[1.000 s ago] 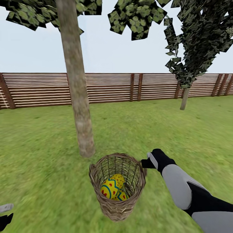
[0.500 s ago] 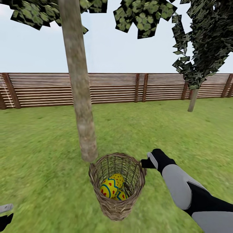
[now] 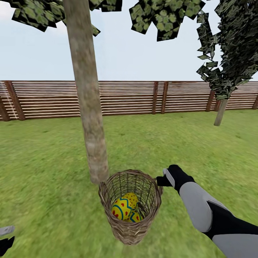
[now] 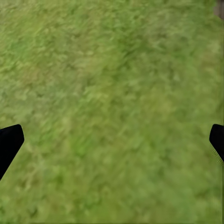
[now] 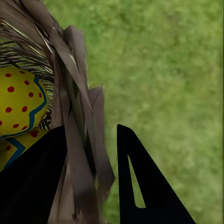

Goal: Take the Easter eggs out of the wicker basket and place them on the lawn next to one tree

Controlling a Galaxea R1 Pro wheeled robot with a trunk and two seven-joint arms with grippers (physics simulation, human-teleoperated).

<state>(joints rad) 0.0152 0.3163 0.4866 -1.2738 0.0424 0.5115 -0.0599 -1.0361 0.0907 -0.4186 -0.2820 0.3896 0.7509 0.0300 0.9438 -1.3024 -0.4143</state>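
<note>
The wicker basket (image 3: pixel 130 224) hangs just in front of me, with the yellow Easter eggs (image 3: pixel 123 209) piled in its bottom. My right gripper (image 3: pixel 160 181) is shut on the basket's right rim. In the right wrist view the woven rim (image 5: pixel 77 93) runs between the two black fingers of the right gripper (image 5: pixel 91 135), and a dotted egg (image 5: pixel 18 100) sits inside. The thick grey-brown tree (image 3: pixel 87 107) stands on the lawn (image 3: pixel 43 161), its foot right behind the basket's left rim. My left gripper (image 4: pixel 112 140) is open over bare grass, low at my left (image 3: pixel 5 236).
A brown slatted fence (image 3: pixel 125 98) closes the garden at the back. A thin-trunked tree (image 3: pixel 221 111) with dark low foliage stands at the right near the fence. Open grass lies on both sides of the thick trunk.
The whole view has shifted: trunk, fence and thin tree slid right and the trunk's foot came closer to the basket. Basket and right arm keep their place in the picture.
</note>
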